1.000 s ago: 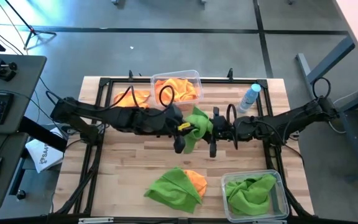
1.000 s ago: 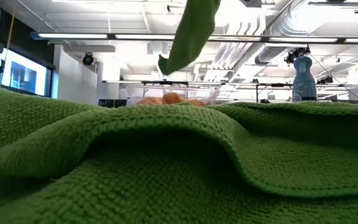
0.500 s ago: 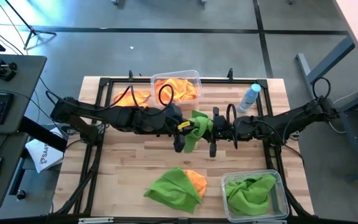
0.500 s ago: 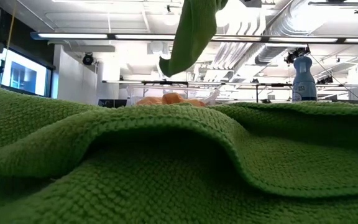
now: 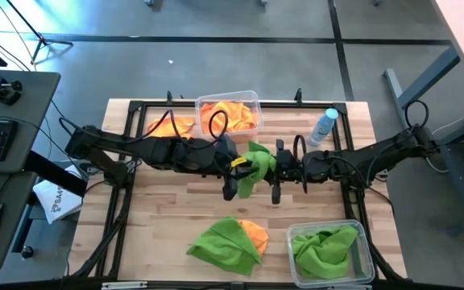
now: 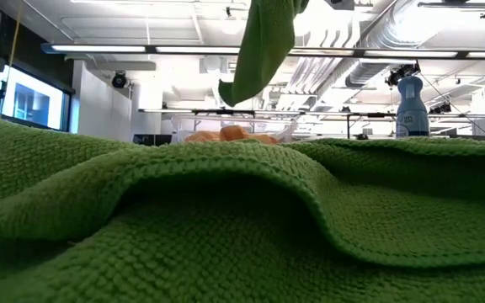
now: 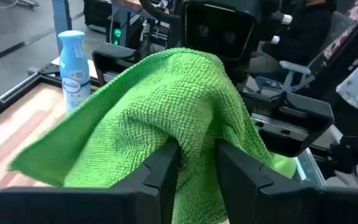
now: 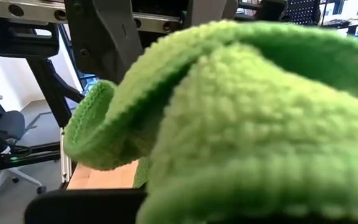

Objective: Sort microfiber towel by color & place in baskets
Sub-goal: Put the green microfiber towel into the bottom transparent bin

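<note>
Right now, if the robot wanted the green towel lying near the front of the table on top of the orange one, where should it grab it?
Probably the raised fold in the middle of the green towel, coming straight down from above. It lies bunched and loose over the orange towel, so pinching a high ridge likely lifts only the green.

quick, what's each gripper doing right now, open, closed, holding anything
Left gripper: part open, letting go of the green towel, held above mid-table.
Right gripper: at the same towel; cannot tell if it grips.

Label on blue-capped spray bottle [image 7: 74, 68] too small to read. Dark print on white box [image 5: 57, 201] beside desk [image 5: 167, 217] partly legible, "SA…" only. No other legible text.
</note>
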`<state>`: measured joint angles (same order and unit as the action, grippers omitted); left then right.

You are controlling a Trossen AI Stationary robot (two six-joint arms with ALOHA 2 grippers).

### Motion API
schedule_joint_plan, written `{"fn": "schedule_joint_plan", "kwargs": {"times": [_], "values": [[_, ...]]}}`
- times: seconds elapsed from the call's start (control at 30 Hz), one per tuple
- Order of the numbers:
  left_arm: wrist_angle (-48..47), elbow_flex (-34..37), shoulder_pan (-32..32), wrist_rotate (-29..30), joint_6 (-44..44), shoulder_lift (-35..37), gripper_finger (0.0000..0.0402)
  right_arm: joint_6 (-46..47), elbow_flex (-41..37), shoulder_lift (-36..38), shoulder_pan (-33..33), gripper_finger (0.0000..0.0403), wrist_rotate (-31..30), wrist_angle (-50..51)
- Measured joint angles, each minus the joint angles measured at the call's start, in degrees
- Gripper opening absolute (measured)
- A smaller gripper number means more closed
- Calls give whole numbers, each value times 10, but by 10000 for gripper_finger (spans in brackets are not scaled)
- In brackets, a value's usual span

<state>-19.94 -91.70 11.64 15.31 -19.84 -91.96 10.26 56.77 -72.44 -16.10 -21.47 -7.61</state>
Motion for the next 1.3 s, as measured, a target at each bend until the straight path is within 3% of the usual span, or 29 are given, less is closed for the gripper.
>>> {"fn": "schedule_joint_plan", "kwargs": {"times": [0.27,0.4,0.73,0.83,1.0,1.17,1.3], "values": [[-56,0,-1,-13,8,9,92,4,0,0,0,16,0,15],[-89,0,-1,-12,41,35,92,60,0,0,0,16,-2,26],[-174,6,10,31,112,85,92,170,23,0,-16,13,-48,164],[-152,55,12,30,120,110,92,212,67,0,-33,5,-84,265],[-71,203,11,27,100,192,92,288,147,0,-62,5,-133,401],[25,340,5,22,83,294,92,380,205,1,-88,3,-137,497],[50,412,-12,19,80,361,92,467,231,0,-111,2,-117,561]]}}
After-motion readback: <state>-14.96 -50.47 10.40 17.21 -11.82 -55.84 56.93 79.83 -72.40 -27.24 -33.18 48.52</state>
